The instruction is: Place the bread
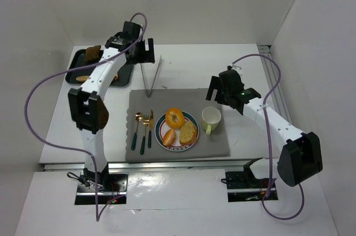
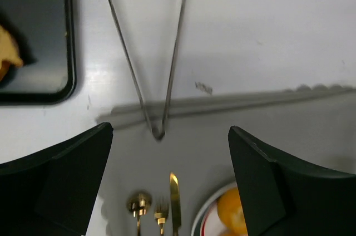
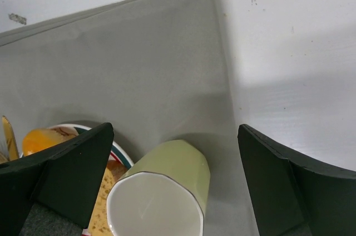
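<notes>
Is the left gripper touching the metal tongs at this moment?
Apart. The left wrist view shows the open left gripper with a clear gap between each finger and the tongs.

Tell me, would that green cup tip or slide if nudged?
The cup stands upright on the cloth mat, which likely grips its base, so it probably slides little. It looks empty, so a high push might tip it. Its glossy surface may be slippery.
</notes>
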